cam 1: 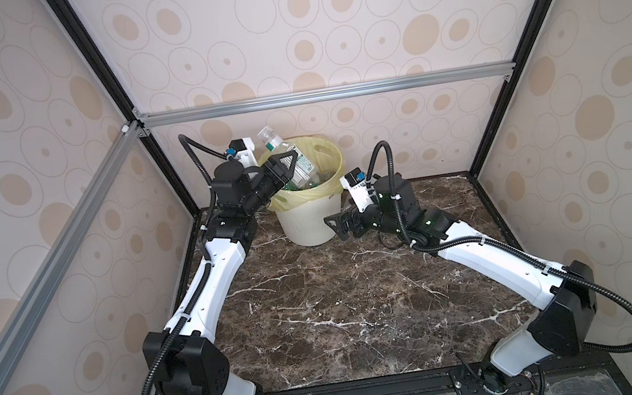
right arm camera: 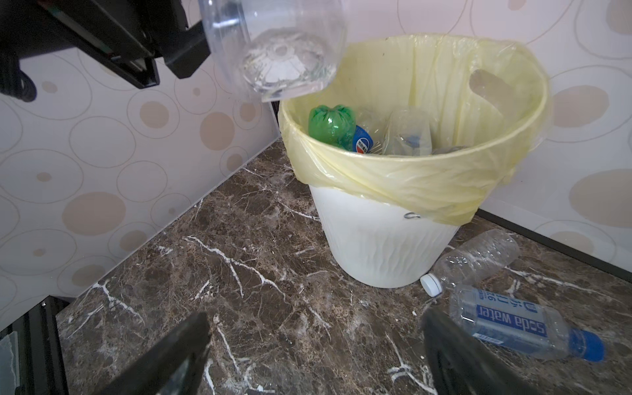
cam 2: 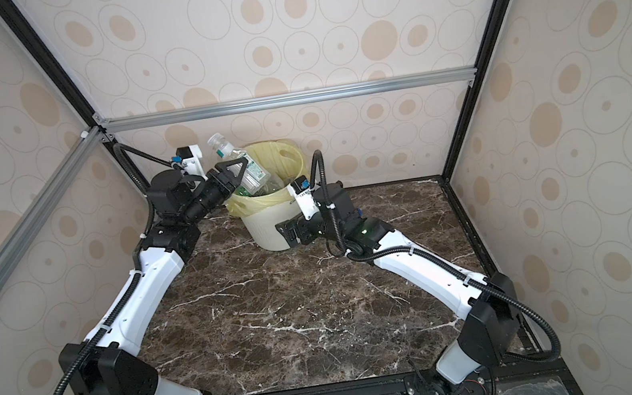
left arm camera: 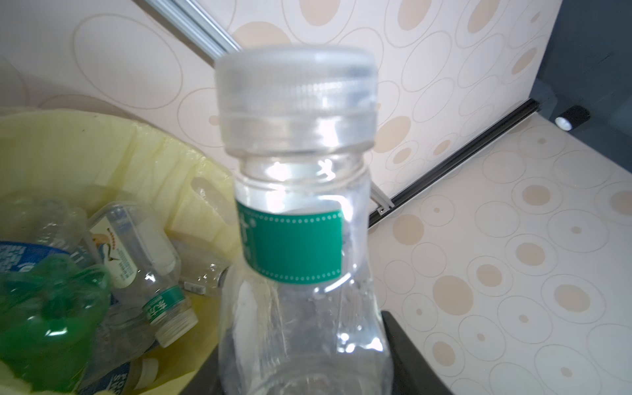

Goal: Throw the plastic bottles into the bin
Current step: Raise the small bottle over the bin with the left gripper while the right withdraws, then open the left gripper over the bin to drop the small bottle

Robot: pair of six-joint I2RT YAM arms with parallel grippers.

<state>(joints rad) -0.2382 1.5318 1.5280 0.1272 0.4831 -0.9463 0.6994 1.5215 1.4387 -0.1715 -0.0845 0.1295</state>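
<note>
Marble tabletop (cam 1: 319, 290): two loose bottles (right arm camera: 475, 260) lying beside bin (cam 1: 307, 225).
Left gripper (cam 1: 290, 166): pinching clear bottle (cam 1: 274, 142), tilted over bin's left rim.
Right gripper (right arm camera: 314, 352): spread, empty, low beside bin.
Advice: centre over mouth before release.

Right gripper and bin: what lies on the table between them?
Bare marble table and two bottles lie between the right gripper and the bin, in the right wrist view. A white-capped bottle and a soda water bottle lie there, near the bin.

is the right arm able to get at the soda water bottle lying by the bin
Probably yes: the soda water bottle lies flat on the table right beside the open fingers of the right gripper, nothing between.
</note>
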